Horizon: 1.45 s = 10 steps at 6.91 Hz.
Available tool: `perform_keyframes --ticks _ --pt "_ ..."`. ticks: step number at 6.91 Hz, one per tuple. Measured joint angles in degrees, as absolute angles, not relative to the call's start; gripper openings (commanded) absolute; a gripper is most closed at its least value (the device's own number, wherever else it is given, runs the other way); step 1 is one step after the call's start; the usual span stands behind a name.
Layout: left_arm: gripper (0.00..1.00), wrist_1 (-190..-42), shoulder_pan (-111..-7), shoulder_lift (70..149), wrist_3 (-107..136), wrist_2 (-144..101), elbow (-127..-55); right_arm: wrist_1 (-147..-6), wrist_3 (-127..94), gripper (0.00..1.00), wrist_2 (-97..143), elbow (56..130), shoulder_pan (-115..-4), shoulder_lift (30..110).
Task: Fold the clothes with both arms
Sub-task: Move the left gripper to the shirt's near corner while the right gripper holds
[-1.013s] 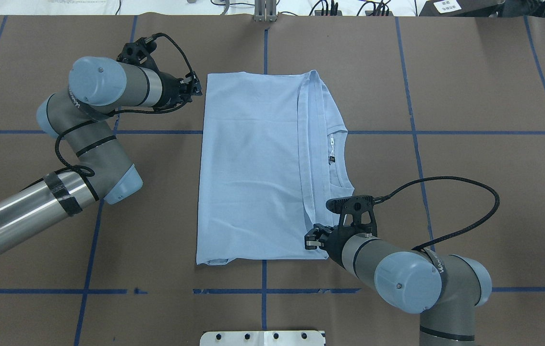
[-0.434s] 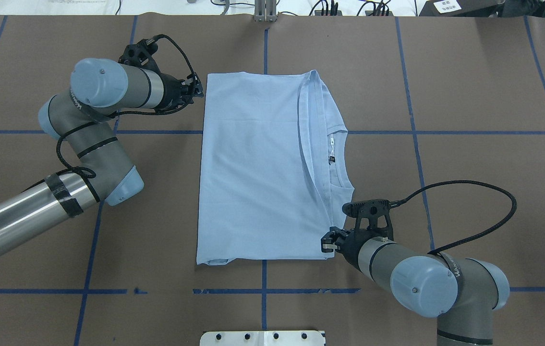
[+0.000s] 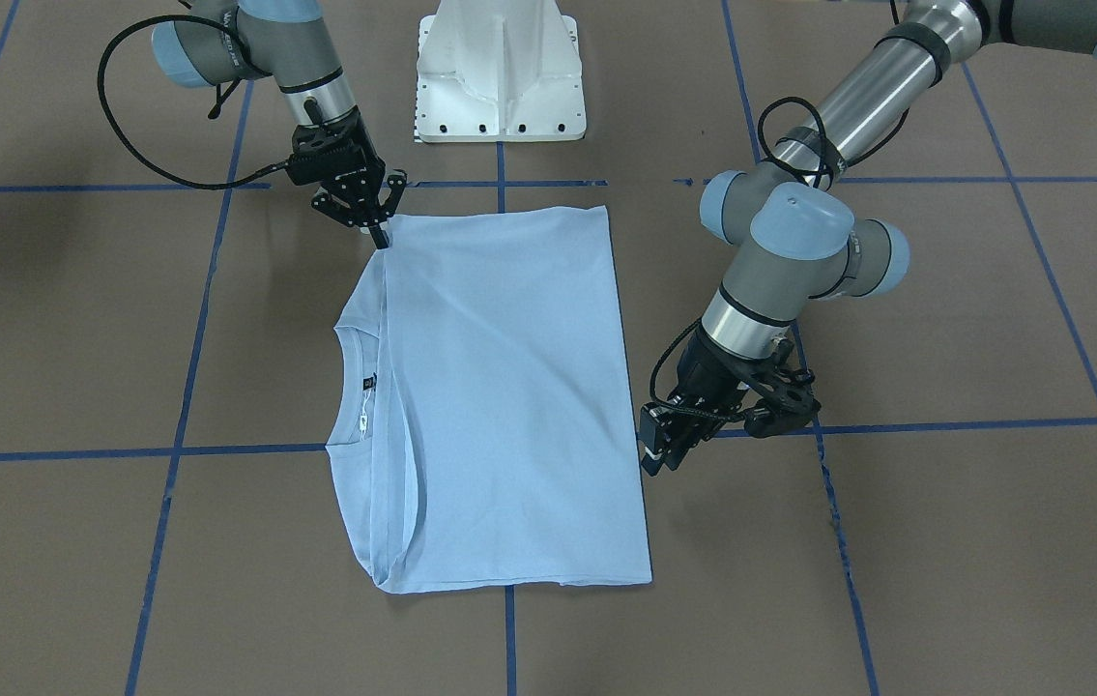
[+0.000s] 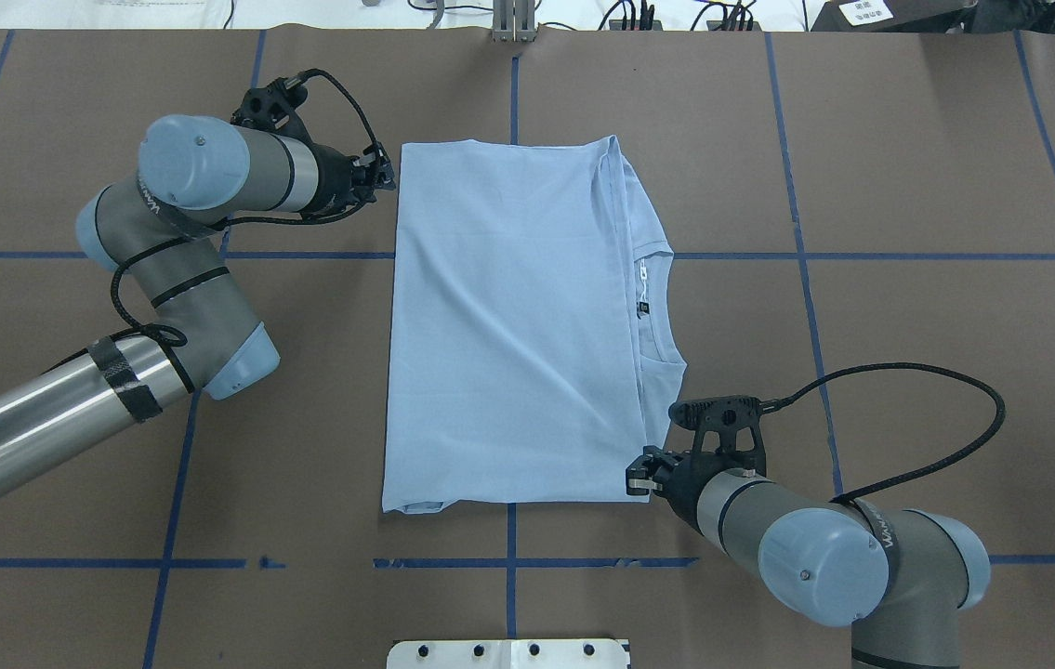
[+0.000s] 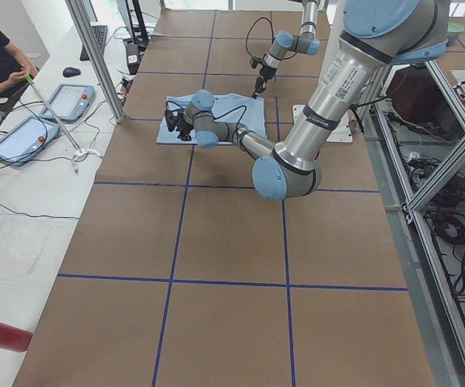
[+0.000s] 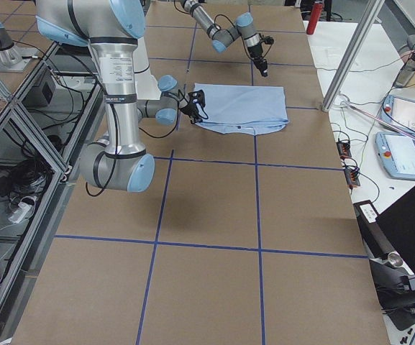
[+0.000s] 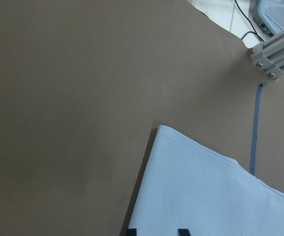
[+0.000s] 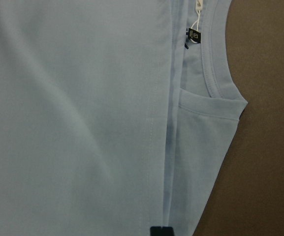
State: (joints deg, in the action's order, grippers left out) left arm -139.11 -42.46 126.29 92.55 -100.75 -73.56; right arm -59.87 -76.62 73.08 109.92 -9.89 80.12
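Light blue T-shirt lies folded flat mid-table, collar at 3 o'clock (overhead view). At its 5 o'clock corner the right gripper pinches the folded hem. At the 11 o'clock corner the left gripper sits low, jaws parted, gripping nothing.

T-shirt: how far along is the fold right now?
Done: the T-shirt lies folded over, its hem laid up near the collar. In hand: the right tool appears to pinch the top layer's corner; the left tool hangs open beside the fold. Left: probably release, then fold again.
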Motion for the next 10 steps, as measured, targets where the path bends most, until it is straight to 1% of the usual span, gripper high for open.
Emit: perform_keyframes --ticks 1,2,3,4,5,8,10 --pt "0.39 -139.1 -42.5 126.3 92.5 -100.8 -73.6 -59.9 -77.2 0.39 72.9 110.1 -9.6 80.2" --pt "0.39 -139.1 -42.5 126.2 92.5 -100.8 -73.6 -59.9 -77.7 0.56 72.9 110.6 -9.5 80.2" --pt "0.39 -139.1 -42.5 126.2 92.5 -100.8 -73.6 -59.9 -77.9 0.66 73.0 111.8 -9.5 80.3" --pt "0.39 -139.1 -42.5 126.2 92.5 -100.8 -73.8 -60.1 -80.1 0.68 73.0 112.9 -9.4 80.3" --pt "0.39 -139.0 -42.5 125.7 92.5 -100.9 -74.9 -60.3 -86.0 0.68 73.0 113.3 -9.2 80.2" --pt "0.39 -139.0 -42.7 120.9 92.4 -103.0 -83.7 -63.1 -108.7 0.67 73.1 112.3 -8.1 78.3" --pt "0.39 -139.0 -42.7 119.6 92.5 -103.6 -85.8 -67.5 -115.2 0.67 73.2 110.9 -8.0 75.3"
